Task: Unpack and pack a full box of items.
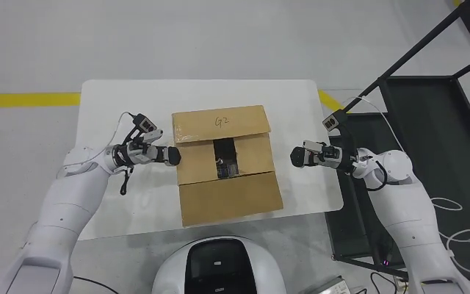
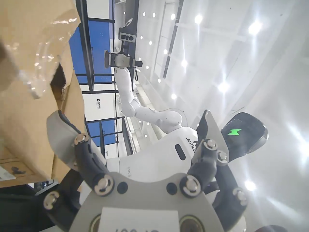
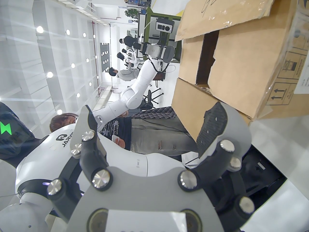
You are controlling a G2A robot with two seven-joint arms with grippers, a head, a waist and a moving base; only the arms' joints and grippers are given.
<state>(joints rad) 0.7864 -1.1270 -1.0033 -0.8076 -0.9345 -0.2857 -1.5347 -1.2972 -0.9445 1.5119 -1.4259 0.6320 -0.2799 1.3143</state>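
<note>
A brown cardboard box stands in the middle of the white table. All its flaps but the front one are folded in, and a narrow gap between them shows dark items inside. My left gripper is at the box's left side. In the left wrist view the left gripper is open with nothing held, one finger close against the cardboard. My right gripper hangs a little to the right of the box. In the right wrist view the right gripper is open and empty, pointing at the box.
A black metal rack stands just beyond the table's right edge, close behind my right arm. A yellow line runs along the floor on the left. Bare table surface lies to the left of and behind the box.
</note>
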